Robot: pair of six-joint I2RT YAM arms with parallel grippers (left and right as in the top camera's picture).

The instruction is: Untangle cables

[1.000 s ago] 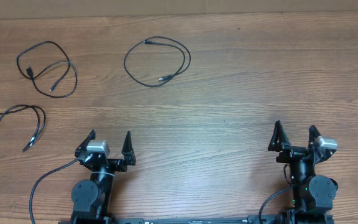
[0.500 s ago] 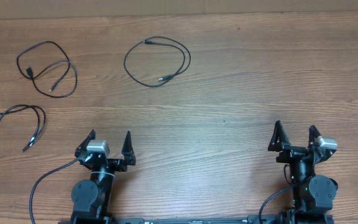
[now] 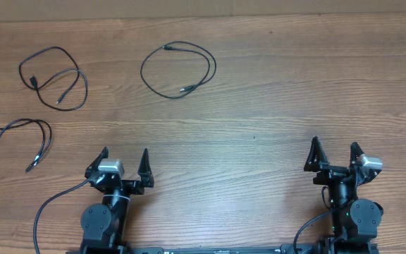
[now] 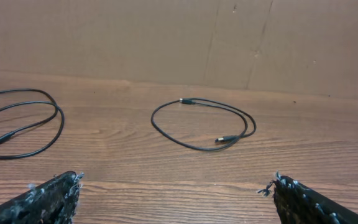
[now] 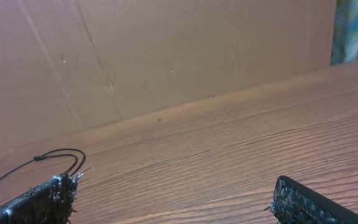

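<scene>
Brown cardboard wall (image 4: 135, 37) closes off the far side of the wood-grain table (image 3: 273, 106), whose grain runs left to right. Three thin, smooth black cables lie on it, apart from one another.

The round cable (image 3: 184, 89) is my landmark. It forms one open oval with its long axis running left to right. One small plug sits at its far-left rim and the other at its near side, both pointing left.

Left of the round cable lies the double-looped cable (image 3: 32, 82), two overlapping rings that cross each other and stretch along the same left-right line. Further left of the round cable and nearer to me, the hairpin cable (image 3: 32, 166) bends back on itself. Its long axis slants from far-right to near-left, its plug points toward me, and its tail leaves the overhead view at the left.

My left jaws stand wide and empty, nearer than the round cable and a little left of it. My right jaws, also wide and empty, sit well to its right. Rough, frayed black fingertips (image 4: 48, 199) show in both wrist views.
</scene>
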